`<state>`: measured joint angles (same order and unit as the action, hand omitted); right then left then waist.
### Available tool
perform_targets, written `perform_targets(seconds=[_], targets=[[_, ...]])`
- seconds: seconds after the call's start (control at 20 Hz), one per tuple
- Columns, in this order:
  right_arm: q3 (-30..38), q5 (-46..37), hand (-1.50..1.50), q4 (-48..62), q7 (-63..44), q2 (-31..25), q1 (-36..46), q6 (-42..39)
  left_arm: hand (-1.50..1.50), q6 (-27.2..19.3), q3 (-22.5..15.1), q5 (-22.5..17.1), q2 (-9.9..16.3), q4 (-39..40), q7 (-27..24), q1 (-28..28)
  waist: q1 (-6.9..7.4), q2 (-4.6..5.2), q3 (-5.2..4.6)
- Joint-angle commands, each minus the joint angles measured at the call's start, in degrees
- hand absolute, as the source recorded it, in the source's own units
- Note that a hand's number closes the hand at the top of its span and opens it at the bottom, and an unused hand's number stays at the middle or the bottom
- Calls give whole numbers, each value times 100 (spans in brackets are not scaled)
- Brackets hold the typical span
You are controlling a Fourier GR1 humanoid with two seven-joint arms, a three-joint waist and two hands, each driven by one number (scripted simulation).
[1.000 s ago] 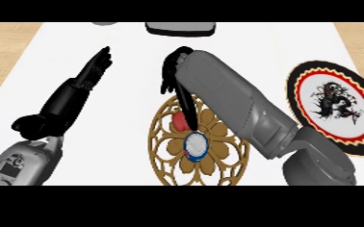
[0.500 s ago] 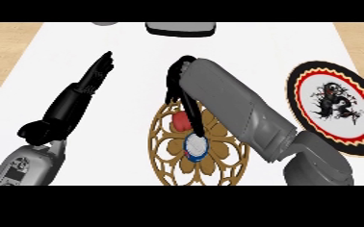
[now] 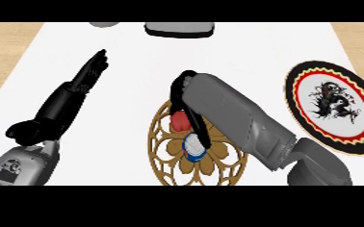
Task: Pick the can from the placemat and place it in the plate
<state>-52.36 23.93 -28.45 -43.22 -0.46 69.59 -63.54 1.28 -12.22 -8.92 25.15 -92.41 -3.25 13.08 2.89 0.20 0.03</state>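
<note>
A red, white and blue can [image 3: 182,123] lies on the round brown and gold placemat [image 3: 165,159] in the middle of the counter. My right hand [image 3: 182,87] hangs over it, black fingers [image 3: 202,135] curled down across the can and hiding part of it. The grey right forearm covers the placemat's right side. The plate [image 3: 329,104], black and red rimmed with a dragon figure, lies at the right edge, apart from the hand. At the left my left hand [image 3: 84,79] rests open on the counter, fingers straight and pointing away.
A grey dish-like object [image 3: 179,29] sits at the back centre, with a smaller grey one [image 3: 105,24] to its left. The white counter top [image 3: 142,62] ends in wooden strips at the far left and right.
My right hand has come down and toward me onto the can, its fingers now across it. The can and the plate have not moved; the left hand has shifted a little to the left.
</note>
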Motion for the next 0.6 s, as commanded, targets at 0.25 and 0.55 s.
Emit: perform_targets(seconds=[0.25, 0.55], targets=[[-515, 220, -150, -381, -330, 41, -579, -306, 0, 121, 204, 62, -72, 167, 59, 89, -71, 27, -9], [-720, 136, -150, -586, -458, 39, -895, -337, 0, 220, 339, -13, -12, -107, 136, -147, -119, 0, -6]])
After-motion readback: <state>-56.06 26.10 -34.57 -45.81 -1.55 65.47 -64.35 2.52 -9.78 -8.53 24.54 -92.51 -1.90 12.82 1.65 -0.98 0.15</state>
